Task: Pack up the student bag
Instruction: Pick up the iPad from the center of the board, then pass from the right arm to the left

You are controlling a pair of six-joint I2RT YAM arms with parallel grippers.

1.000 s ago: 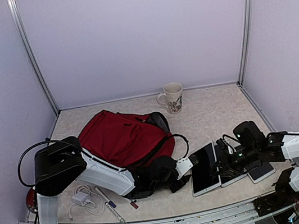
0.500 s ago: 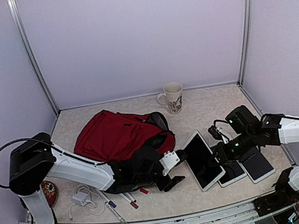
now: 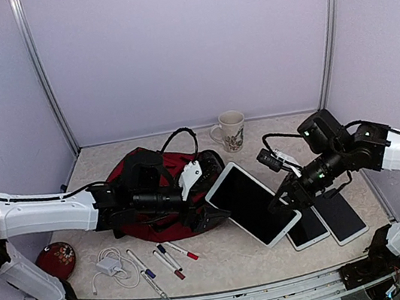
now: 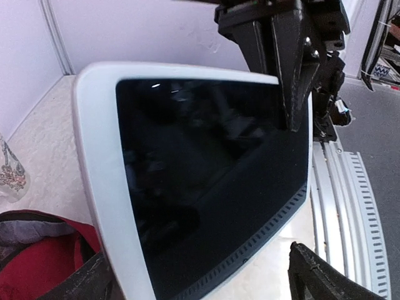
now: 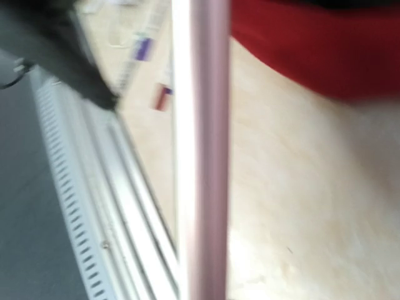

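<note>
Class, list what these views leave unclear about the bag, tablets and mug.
Opening of student bag: top view, left arm lies across it.
Right wrist view: blurred, the large tablet shows only its edge.
Print on mug: top view, too small.
Both small tablets: top view, partly covered by large tablet and right end effector.

Dark-red bag (image 3: 159,229) slumped, centre-L

No words or numbers can be read anywhere. The mug (image 3: 232,130) has a picture on its side, too small to make out. The big tablet (image 4: 206,181) has a dark screen. The student bag (image 4: 44,265) shows plain red cloth and black parts. The pens (image 3: 173,257) are too small to read.
</note>
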